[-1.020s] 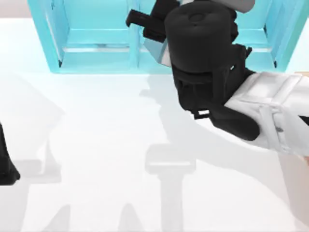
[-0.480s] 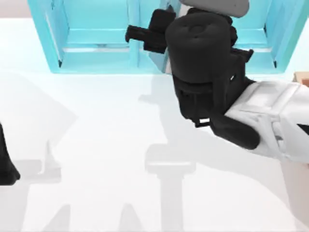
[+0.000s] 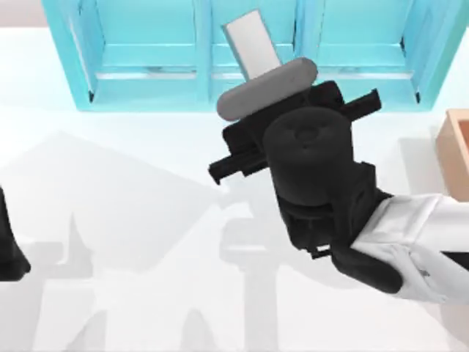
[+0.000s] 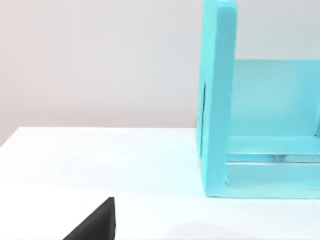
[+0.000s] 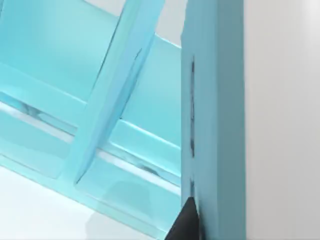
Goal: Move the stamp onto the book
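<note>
The stamp is out of view. A pale grey-white slab (image 3: 249, 45), which looks like the book's white page edge, stands tilted in front of the light-blue shelf's middle. My right arm's black wrist (image 3: 308, 158) hangs over the table just in front of that slab and hides the gripper beneath it. In the right wrist view one dark fingertip (image 5: 186, 224) shows close against the blue book, which my right gripper holds. My left gripper (image 3: 9, 253) is parked at the table's left edge, and a dark tip of it (image 4: 95, 225) shows in the left wrist view.
The light-blue shelf unit (image 3: 146, 81) runs along the back of the table. An orange-tan box (image 3: 458, 150) sits at the right edge. White tabletop (image 3: 132, 220) lies open between the two arms.
My right arm has pulled back from the shelf toward the table's front and turned, uncovering the pale slab. More of the orange-tan box shows. The left arm has not moved.
</note>
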You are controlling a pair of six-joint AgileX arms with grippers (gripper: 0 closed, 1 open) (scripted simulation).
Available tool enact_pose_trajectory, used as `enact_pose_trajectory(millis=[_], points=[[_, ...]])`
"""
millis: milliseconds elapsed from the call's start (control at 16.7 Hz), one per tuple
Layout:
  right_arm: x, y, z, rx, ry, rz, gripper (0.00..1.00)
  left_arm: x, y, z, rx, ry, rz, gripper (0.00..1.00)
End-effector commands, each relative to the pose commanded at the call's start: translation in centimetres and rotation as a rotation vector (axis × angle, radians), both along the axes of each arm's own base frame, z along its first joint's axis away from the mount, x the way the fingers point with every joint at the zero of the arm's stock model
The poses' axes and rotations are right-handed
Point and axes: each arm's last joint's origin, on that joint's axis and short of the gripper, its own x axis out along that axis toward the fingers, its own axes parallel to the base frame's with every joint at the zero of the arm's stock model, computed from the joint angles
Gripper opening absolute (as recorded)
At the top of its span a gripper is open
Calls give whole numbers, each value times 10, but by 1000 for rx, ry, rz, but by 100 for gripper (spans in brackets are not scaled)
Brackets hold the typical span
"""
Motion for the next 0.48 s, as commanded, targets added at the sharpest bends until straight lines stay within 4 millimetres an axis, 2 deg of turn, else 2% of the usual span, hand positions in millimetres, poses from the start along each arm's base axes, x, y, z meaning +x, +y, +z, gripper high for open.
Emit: enact_pose_trajectory(millis=[480], points=[[-34,-44,-55,-790,-92,234,0,0,0,0,0,0,0,100]])
